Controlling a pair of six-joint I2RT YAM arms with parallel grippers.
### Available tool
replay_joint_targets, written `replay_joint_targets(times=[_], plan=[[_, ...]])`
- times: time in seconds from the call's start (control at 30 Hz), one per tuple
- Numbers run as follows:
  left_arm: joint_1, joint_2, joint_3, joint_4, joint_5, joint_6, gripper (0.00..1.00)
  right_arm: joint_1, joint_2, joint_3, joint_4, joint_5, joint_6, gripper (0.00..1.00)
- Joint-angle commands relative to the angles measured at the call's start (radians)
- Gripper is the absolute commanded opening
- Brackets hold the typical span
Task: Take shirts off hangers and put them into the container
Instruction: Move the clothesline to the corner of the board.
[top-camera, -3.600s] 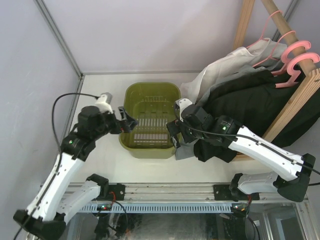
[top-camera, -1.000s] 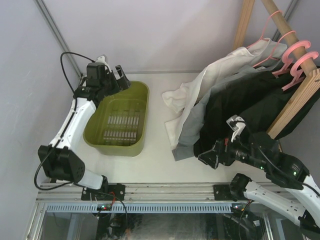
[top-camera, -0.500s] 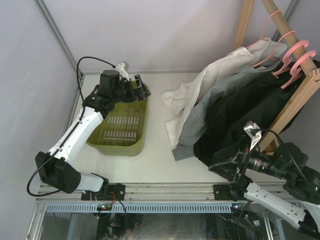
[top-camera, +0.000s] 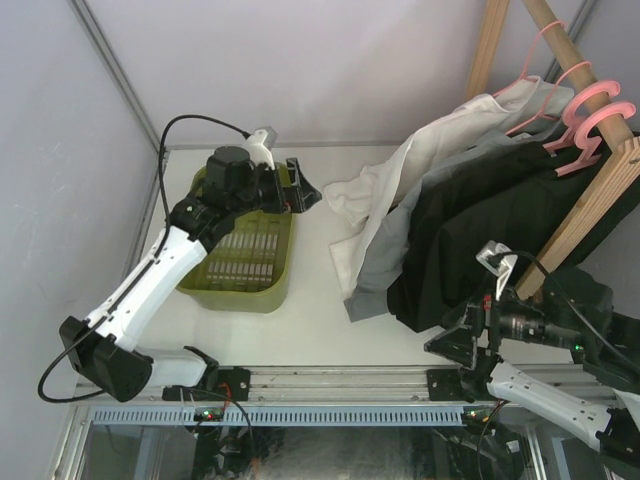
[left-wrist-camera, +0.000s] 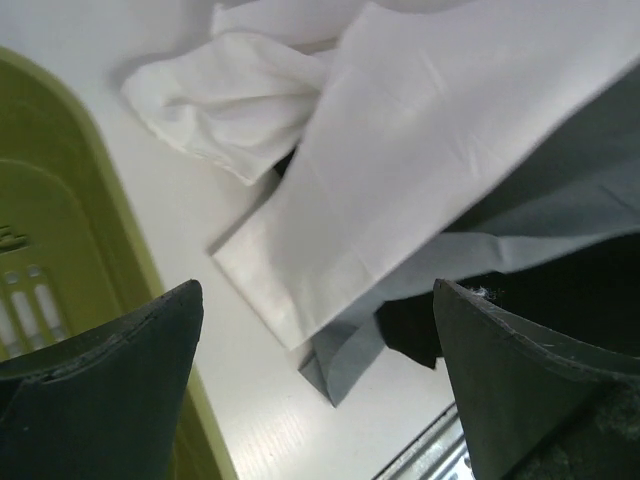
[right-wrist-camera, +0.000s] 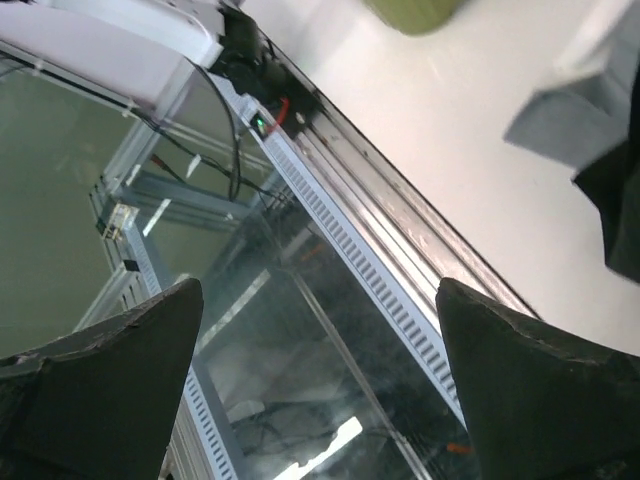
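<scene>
Several shirts hang at the right from pink hangers (top-camera: 590, 120): a white shirt (top-camera: 400, 175), a grey shirt (top-camera: 395, 255) and a black shirt (top-camera: 480, 230), their hems lying on the table. The olive-green container (top-camera: 235, 298) stands at the left with nothing in it. My left gripper (top-camera: 303, 188) is open over its far right corner, facing the white shirt (left-wrist-camera: 420, 150), the grey shirt (left-wrist-camera: 560, 200) and the container's rim (left-wrist-camera: 90, 200). My right gripper (top-camera: 447, 350) is open and holds nothing at the near edge, below the black shirt's hem.
A wooden rack post (top-camera: 590, 200) and pole (top-camera: 555, 35) carry the hangers at the right. A metal frame post (top-camera: 120, 80) stands at the far left. The front rail (right-wrist-camera: 380, 230) runs under my right gripper (right-wrist-camera: 320, 390), with glass and cables below.
My left gripper swung from the container's left side to its far right corner, toward the white shirt. My right gripper drew back toward the near right edge. Both stayed open.
</scene>
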Motion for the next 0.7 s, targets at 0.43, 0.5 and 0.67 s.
replay_joint_targets(times=[0.43, 0.5, 0.67], plan=[[-0.306, -0.076, 0.057, 0.109, -0.053, 0.083, 1.00, -0.018, 0.032, -0.082, -0.417, 0.915, 0.496, 1.00], [-0.323, -0.069, 0.054, 0.117, -0.058, 0.079, 0.99, -0.028, 0.007, -0.142, -0.417, 0.995, 0.611, 1.00], [-0.360, -0.052, 0.071, 0.122, -0.057, 0.079, 1.00, -0.053, -0.023, -0.239, -0.350, 1.134, 0.704, 1.00]])
